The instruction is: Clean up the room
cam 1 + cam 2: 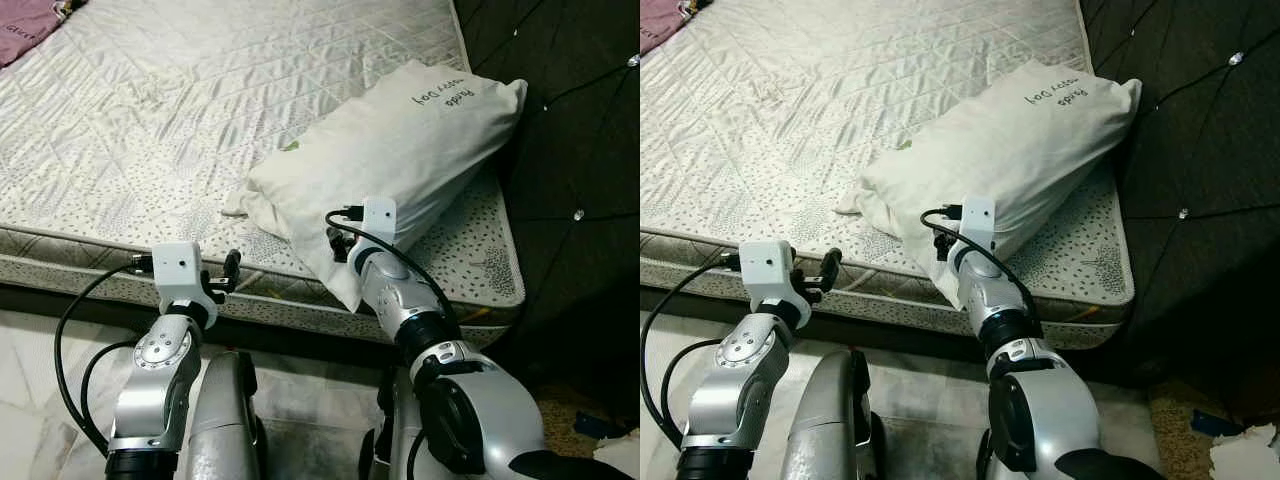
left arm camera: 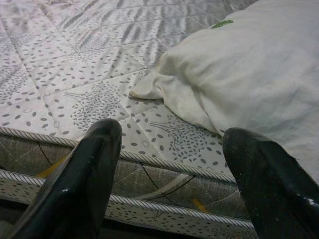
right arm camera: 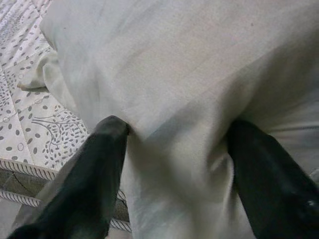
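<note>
At the near right corner of the bare mattress (image 1: 200, 130) lies the white pillow (image 1: 400, 150), set slantwise, its far end up by the dark tufted headboard (image 1: 570, 120) and its near end drooping over the mattress edge. I can make out handwriting on the far end of the case but cannot read it.

My right gripper (image 3: 174, 149) is against that hanging end. In the right wrist view its two black fingers (image 3: 99, 164) stand wide apart with the cloth bulging between them, pressed to the fabric but not closed on it, so I hold nothing yet.

My left gripper (image 2: 169, 164) hovers near the mattress edge, well to the left of the pillow. It is spread open and empty, with the quilted surface and the loose flap of the pillowcase ahead of it.

As I judge it, the risk is closing on the slack case alone. A pinch of thin fabric might slip, or the filling might sag and swing when I lift. With so much of the near end already off the bed, a clumsy pull toward me could drag the pillow onto the floor (image 1: 30, 400).
</note>
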Robot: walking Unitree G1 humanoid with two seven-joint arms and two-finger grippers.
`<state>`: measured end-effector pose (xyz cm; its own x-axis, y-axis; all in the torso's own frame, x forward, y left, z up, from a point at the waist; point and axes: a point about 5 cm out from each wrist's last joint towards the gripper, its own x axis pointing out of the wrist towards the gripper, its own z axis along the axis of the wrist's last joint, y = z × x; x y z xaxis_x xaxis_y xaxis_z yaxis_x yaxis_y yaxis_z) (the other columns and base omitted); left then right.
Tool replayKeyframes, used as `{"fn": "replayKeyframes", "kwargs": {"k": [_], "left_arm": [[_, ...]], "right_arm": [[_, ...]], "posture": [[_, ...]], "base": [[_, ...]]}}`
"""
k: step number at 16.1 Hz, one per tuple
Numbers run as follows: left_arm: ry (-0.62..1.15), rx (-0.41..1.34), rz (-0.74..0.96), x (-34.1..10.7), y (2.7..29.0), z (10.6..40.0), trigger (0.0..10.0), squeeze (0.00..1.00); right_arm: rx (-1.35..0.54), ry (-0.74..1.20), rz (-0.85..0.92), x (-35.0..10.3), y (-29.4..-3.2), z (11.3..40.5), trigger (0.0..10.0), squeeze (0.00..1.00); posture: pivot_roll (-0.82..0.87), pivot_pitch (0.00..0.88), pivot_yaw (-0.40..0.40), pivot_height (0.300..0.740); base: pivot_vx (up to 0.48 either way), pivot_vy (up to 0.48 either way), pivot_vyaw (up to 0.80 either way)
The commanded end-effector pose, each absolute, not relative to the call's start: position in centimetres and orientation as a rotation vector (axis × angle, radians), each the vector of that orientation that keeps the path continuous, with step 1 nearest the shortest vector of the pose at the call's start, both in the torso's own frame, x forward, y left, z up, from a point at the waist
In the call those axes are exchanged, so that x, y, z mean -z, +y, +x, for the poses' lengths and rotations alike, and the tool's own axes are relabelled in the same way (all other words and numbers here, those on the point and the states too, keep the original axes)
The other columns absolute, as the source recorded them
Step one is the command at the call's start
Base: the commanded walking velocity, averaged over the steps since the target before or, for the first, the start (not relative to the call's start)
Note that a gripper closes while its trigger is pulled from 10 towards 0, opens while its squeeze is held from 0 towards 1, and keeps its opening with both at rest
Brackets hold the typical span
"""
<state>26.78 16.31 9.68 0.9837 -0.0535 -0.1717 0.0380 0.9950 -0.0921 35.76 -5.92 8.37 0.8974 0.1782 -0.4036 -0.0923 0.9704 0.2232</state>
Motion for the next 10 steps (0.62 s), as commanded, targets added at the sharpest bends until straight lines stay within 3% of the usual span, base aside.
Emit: {"fn": "replayKeyframes", "kwargs": {"k": [1, 10], "left_arm": [[0.178, 0.044, -0.089, -9.7, 16.2, 26.9, 10.0, 0.0], [0.175, 0.039, -0.094, -9.7, 16.0, 27.2, 10.0, 0.0]], "right_arm": [[-0.185, 0.474, 0.215, -8.0, -3.9, 35.1, 0.0, 0.0], [-0.15, 0.498, 0.191, -6.3, -6.0, 34.9, 0.0, 0.0]], "posture": [[0.16, 0.093, -0.027, 0.592], [0.16, 0.094, -0.034, 0.592]], "base": [[0.0, 0.0, 0.0], [0.0, 0.0, 0.0]]}}
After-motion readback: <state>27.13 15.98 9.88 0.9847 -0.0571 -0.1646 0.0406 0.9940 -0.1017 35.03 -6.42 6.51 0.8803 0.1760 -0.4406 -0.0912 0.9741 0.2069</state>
